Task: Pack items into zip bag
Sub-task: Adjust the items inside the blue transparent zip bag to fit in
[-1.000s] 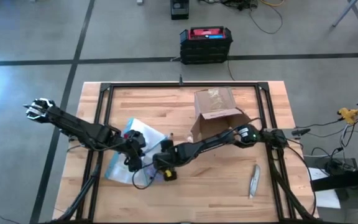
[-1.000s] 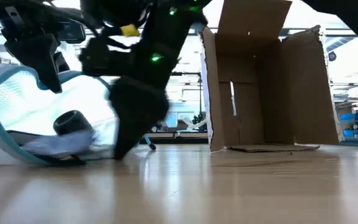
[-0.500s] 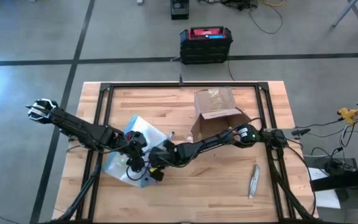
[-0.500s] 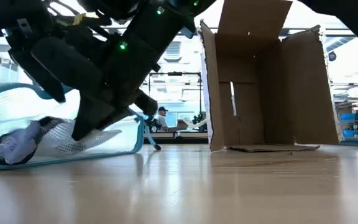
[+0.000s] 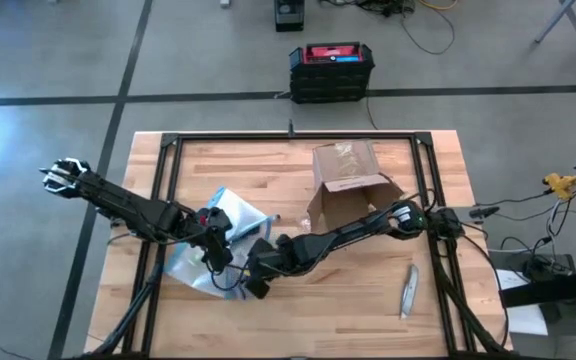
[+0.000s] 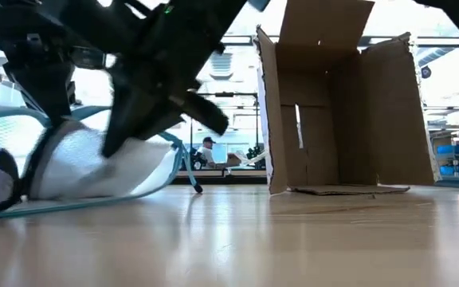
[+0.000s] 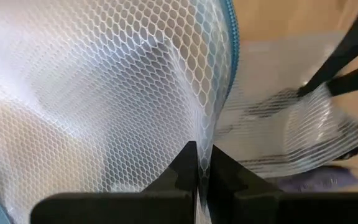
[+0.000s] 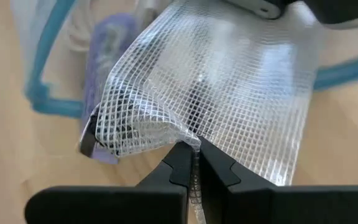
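Note:
The zip bag is a clear mesh-patterned pouch with a blue strip. It lies on the table's left half, its lower edge on the wood and its wall bulging upward. Whitish see-through items and a purplish piece show through its wall. My left gripper and my right gripper sit side by side at the bag's near side, the left shut on its wall, the right on a separate clear pouch. My left gripper pinches a ridge of the bag's mesh wall between its two fingers, close below the blue strip. The fingers slant down from the table's left. The wall spreads out taut from the pinch. My right gripper pinches a puckered bit of the separate gridded clear pouch between its two fingers, slanting down from the table's right. The pouch fans out from the pinch and is raised off the wood there. One layer or several, I cannot tell.
An open brown cardboard box stands right of the bag, toward the far edge. A slim grey tool lies near the table's right front. A black frame runs around the tabletop. Bare wood lies between bag and tool.
My right gripper has rolled about its own axis and risen a little at the bag's near side. The bag still bulges up where my left gripper holds it, and the pieces inside have shifted. My left gripper stayed in place, turning slightly.

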`<state>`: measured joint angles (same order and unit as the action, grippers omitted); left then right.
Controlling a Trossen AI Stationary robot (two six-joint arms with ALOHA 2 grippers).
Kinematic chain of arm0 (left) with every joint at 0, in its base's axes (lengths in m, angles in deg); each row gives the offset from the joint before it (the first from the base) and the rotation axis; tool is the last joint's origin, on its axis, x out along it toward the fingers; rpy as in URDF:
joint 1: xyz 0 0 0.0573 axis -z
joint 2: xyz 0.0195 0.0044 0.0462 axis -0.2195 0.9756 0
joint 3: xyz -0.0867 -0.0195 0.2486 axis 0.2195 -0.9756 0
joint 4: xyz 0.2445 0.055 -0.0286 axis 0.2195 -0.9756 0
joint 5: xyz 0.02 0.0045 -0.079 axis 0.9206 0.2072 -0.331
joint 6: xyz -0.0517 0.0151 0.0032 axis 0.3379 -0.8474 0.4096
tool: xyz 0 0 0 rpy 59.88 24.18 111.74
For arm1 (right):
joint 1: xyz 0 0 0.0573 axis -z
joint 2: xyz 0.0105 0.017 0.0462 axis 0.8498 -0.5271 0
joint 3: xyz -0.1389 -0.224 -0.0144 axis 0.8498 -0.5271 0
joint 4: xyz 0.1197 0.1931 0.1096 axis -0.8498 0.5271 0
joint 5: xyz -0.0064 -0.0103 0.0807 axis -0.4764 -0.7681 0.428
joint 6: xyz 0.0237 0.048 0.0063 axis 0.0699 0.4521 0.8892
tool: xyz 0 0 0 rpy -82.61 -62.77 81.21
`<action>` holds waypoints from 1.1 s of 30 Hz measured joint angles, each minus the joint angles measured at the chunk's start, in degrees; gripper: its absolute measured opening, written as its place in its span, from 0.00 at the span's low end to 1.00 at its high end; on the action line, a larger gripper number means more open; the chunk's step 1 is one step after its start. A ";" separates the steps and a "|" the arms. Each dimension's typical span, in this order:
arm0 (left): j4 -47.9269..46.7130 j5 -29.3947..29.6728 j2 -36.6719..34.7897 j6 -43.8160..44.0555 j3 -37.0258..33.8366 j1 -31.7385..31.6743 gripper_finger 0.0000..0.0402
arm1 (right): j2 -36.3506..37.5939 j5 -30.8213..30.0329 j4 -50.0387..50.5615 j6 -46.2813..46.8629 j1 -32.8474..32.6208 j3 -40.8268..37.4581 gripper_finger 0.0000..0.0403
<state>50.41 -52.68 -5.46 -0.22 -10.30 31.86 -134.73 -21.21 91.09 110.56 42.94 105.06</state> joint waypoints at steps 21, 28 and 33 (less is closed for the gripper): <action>7.77 -0.08 0.15 -1.17 -0.04 -0.04 0.00 | -10.28 2.19 -38.07 -11.99 3.42 -0.11 0.00; 7.54 -0.45 0.15 -4.73 -0.05 0.03 0.00 | -10.37 2.56 -37.61 -22.64 3.56 -0.11 0.18; 7.24 -0.39 0.17 -5.29 -0.07 0.03 0.00 | -9.89 3.91 -33.83 -23.82 3.64 0.57 0.40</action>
<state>57.65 -53.08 -5.29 -5.51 -10.37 31.88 -144.62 -17.30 57.26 86.73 46.58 105.63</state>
